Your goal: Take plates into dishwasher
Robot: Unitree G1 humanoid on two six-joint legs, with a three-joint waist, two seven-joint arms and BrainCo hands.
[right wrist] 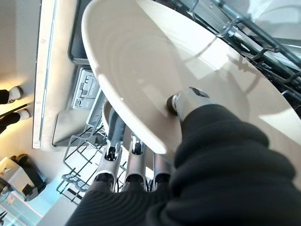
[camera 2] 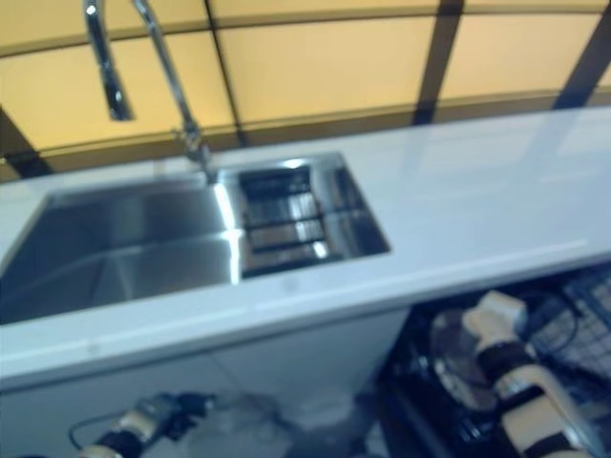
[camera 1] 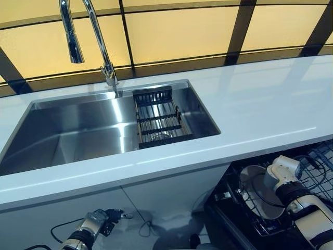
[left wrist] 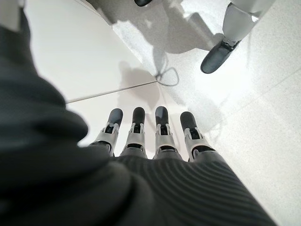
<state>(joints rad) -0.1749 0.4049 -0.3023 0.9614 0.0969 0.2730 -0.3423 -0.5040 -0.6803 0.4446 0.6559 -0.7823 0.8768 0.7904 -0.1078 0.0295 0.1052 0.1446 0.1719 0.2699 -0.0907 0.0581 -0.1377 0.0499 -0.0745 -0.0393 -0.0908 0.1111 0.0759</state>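
Note:
A cream-white plate (right wrist: 141, 70) is pinched in my right hand (camera 1: 281, 172), with the thumb (right wrist: 188, 101) on its upper face and the fingers (right wrist: 136, 165) underneath. The plate (camera 1: 255, 182) hangs tilted inside the open dishwasher at the lower right, over the dark wire rack (right wrist: 75, 146). More rack wires (camera 1: 317, 166) show to the right of the hand. My left hand (camera 1: 96, 221) is low at the bottom left in front of the cabinet, its fingers (left wrist: 160, 136) straight and holding nothing.
A steel sink (camera 1: 78, 135) with a tall faucet (camera 1: 99, 41) is set in the white countertop (camera 1: 260, 104). A black drainer basket (camera 1: 158, 117) sits in the sink's right end. White cabinet fronts (camera 1: 78, 208) stand under the counter, left of the dishwasher.

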